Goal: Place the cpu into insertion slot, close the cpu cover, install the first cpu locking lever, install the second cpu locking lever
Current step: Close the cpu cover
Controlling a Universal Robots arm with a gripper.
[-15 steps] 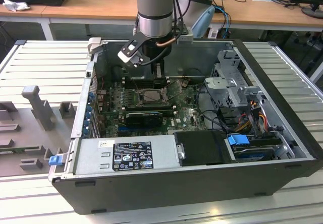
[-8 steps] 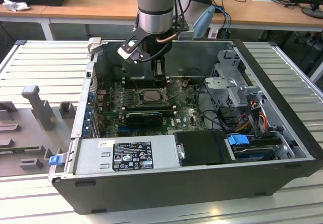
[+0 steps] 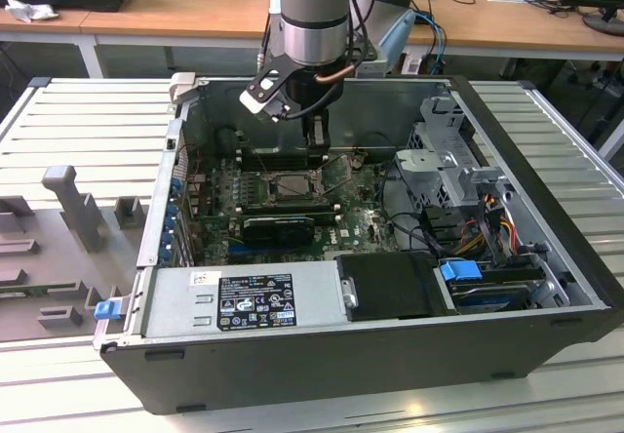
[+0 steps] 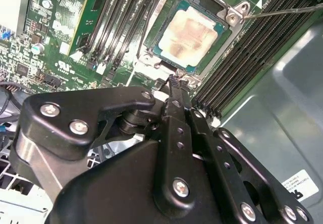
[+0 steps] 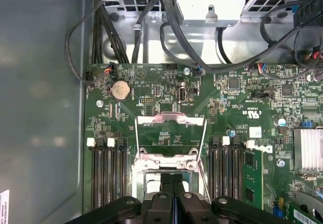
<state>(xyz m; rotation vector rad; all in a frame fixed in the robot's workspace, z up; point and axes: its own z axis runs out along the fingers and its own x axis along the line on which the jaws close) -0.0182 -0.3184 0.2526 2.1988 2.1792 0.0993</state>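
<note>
The cpu (image 4: 192, 32) lies seated in the insertion slot (image 4: 230, 31), its pale top bare. The cpu cover (image 5: 171, 119) is swung open, away from the socket, and a thin locking lever (image 4: 282, 12) juts free beside it. The gripper (image 4: 175, 81), fingers pressed together with nothing between them, hangs just over the socket's edge, inside the computer case (image 3: 390, 355) on the ribbed desk (image 3: 58, 111)
</note>
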